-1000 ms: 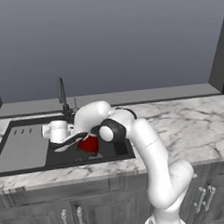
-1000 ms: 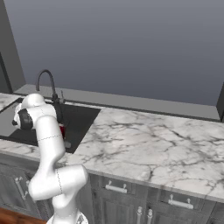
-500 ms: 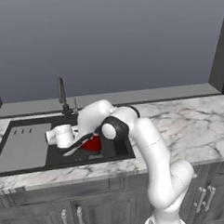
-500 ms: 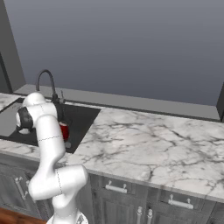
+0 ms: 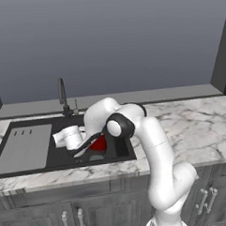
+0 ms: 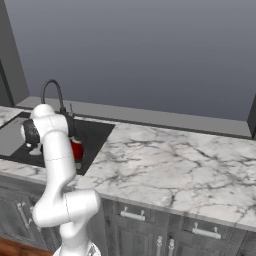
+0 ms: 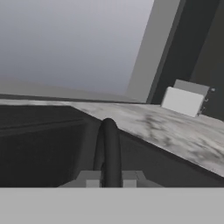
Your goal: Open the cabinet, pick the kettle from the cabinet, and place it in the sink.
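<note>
Kettle [image 5: 98, 143], small, red and domed with a black arched handle [image 5: 83, 144], hangs low inside the black recessed sink [image 5: 56, 157]. The two-finger gripper [image 5: 80, 143] is clamped tight on that handle, a sound hold. It looks rigid and fairly light, but the smooth arch could let it swing.

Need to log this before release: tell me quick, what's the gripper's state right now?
Gripper: shut on the kettle's black arched handle, holding the kettle low in the sink.
</note>
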You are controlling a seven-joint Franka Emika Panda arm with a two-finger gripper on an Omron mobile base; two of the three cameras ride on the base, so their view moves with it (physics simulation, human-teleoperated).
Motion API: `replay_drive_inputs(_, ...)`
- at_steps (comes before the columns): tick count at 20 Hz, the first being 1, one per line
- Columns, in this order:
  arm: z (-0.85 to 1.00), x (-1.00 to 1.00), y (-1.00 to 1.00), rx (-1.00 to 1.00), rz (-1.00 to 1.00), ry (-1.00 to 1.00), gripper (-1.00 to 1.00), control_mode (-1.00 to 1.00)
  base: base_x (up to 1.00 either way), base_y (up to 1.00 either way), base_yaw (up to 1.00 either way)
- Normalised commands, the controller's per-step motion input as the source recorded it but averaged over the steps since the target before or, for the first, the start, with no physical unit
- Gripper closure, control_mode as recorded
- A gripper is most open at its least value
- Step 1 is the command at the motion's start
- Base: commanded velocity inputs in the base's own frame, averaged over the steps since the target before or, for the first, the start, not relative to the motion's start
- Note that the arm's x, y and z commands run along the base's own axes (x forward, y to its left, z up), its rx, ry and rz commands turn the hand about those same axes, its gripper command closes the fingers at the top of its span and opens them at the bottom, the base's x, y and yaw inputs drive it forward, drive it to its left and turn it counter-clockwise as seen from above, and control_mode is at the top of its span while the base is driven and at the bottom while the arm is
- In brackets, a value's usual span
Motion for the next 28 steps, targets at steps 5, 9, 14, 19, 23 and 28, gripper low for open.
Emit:
replay_drive_inputs(5, -0.16, 0.05, -0.07, 0.03, 0.0, 0.0, 1.0, -1.0, 0.0, 0.0, 0.0)
replay_drive_inputs(9, -0.12, 0.08, -0.09, 0.07, 0.0, 0.0, 1.0, -1.0, 0.0, 0.0, 0.0)
replay_drive_inputs(14, -0.17, 0.04, -0.05, 0.11, -0.01, -0.01, 1.0, -1.0, 0.0, 0.0, 0.0)
replay_drive_inputs(19, -0.24, 0.02, -0.04, 0.12, -0.03, -0.06, 1.0, -1.0, 0.0, 0.0, 0.0)
replay_drive_inputs(23, -0.31, 0.01, -0.03, 0.12, -0.05, -0.12, 1.0, -1.0, 0.0, 0.0, 0.0)
replay_drive_inputs(28, -0.32, -0.02, -0.01, 0.15, -0.07, -0.16, 1.0, -1.0, 0.0, 0.0, 0.0)
